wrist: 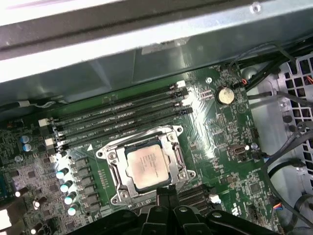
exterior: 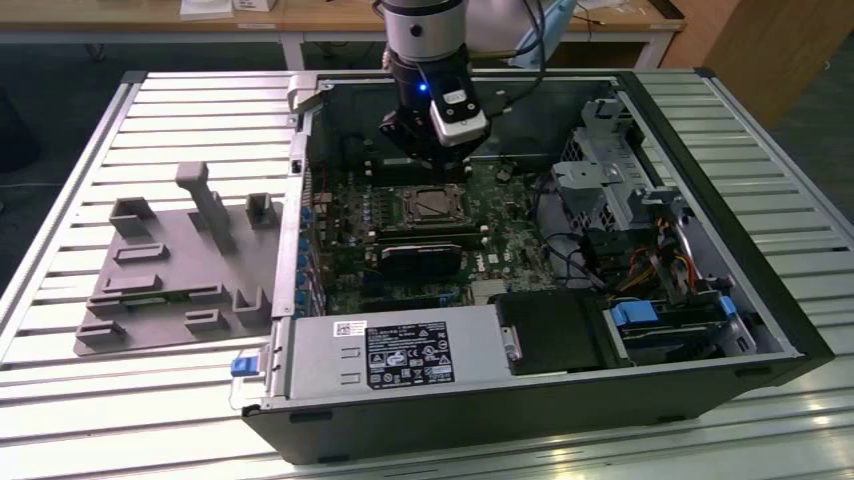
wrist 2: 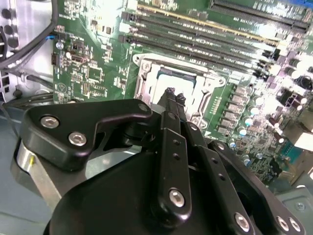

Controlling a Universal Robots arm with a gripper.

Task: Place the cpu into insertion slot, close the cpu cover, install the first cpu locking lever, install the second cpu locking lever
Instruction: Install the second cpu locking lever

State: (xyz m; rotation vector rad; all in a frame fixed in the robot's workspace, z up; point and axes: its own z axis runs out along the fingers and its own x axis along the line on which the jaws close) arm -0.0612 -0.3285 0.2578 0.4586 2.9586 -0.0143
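In the exterior view, left to right: grey fixture point(exterior: 180, 270) at the left on the slatted table point(exterior: 80, 180), then the open computer case point(exterior: 534, 300), its white label point(exterior: 407, 352) too small for you to read. At the frame's centre, the cpu point(wrist: 145, 164) already lies in the insertion slot point(wrist: 115, 193) with the cpu cover point(wrist: 172, 142) down around it. The gripper point(wrist 2: 171, 95) hangs just above, its fingers pressed together and holding nothing. Judge the chip light, rigid and fragile: touch edges only. The cover is thin, stiff metal. The chip's print is illegible.
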